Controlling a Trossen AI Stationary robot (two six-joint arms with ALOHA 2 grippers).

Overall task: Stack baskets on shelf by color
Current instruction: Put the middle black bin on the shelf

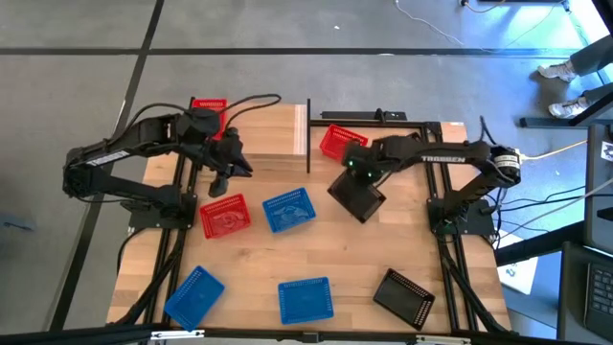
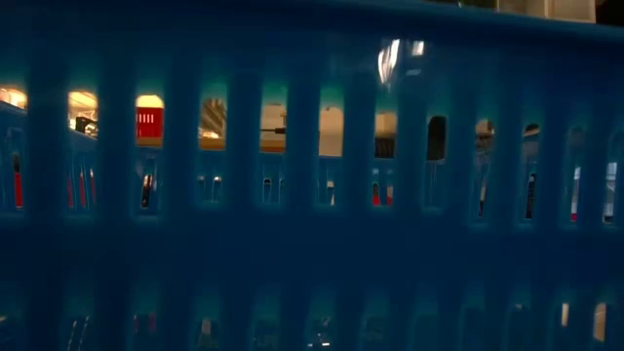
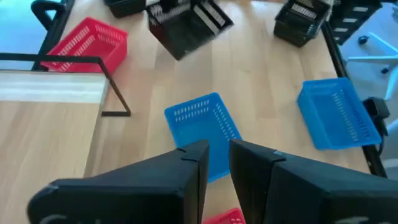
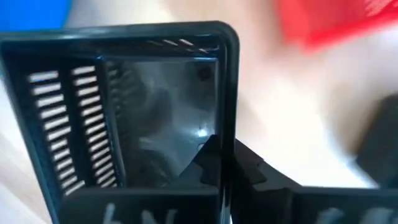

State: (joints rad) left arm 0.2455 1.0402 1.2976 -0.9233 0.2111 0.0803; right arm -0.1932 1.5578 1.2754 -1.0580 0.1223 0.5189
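One black basket point(image 1: 357, 197) is clamped at its rim by the right gripper point(image 4: 219, 163); the left gripper point(image 3: 217, 163) is held slightly parted, empty.

Perforated plastic baskets in red point(image 1: 224, 217), blue point(image 1: 288, 210) and black point(image 1: 356, 196), the black one's inner floor glossy and reflective. The surface point(image 1: 345, 254) is smooth light wood with visible plank lines; the shelf point(image 1: 273, 134) is paler wood with thin black posts. Each arm's casing is matt dark.
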